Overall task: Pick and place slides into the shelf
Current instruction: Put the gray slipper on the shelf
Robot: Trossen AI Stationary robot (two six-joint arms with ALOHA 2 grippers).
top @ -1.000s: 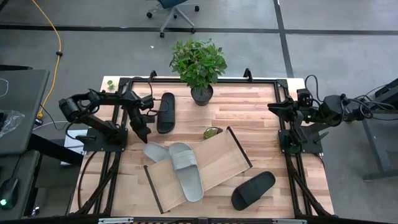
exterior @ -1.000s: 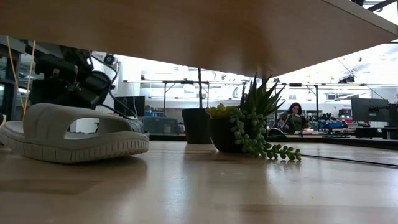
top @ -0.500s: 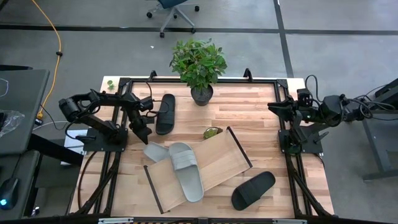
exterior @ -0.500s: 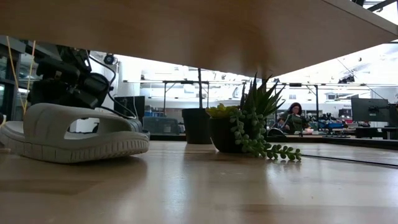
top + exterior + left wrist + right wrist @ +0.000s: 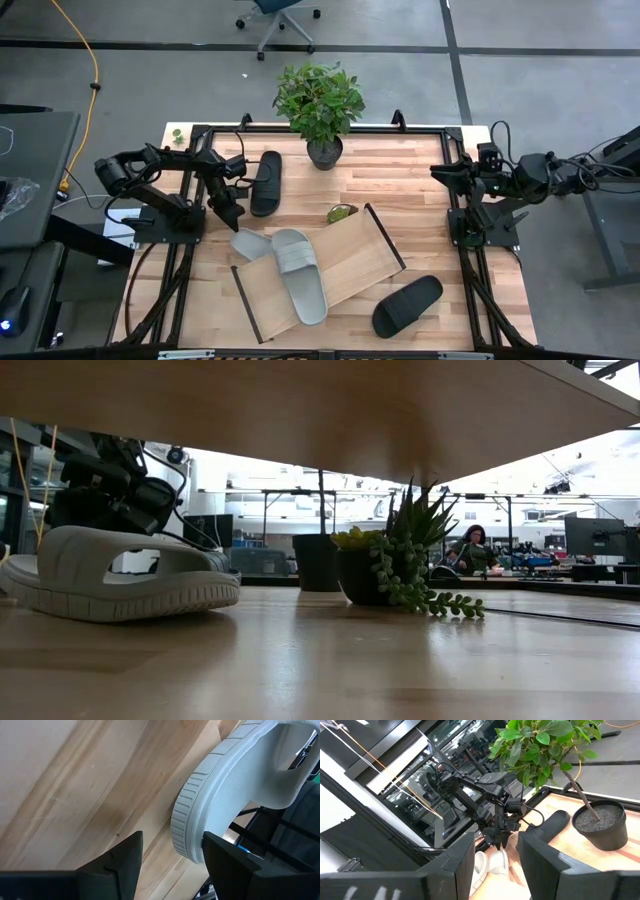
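Underneath, ribbed rubbery grey slide [image 5: 235, 785] sole.

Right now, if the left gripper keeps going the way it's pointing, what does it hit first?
Most likely the light grey slide: the open left gripper points at its rounded end, bare tabletop before it. The gap is hard to judge.

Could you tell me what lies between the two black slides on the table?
In the high view, the shelf lies between the far black slide and the near one, with a small succulent by its far edge.
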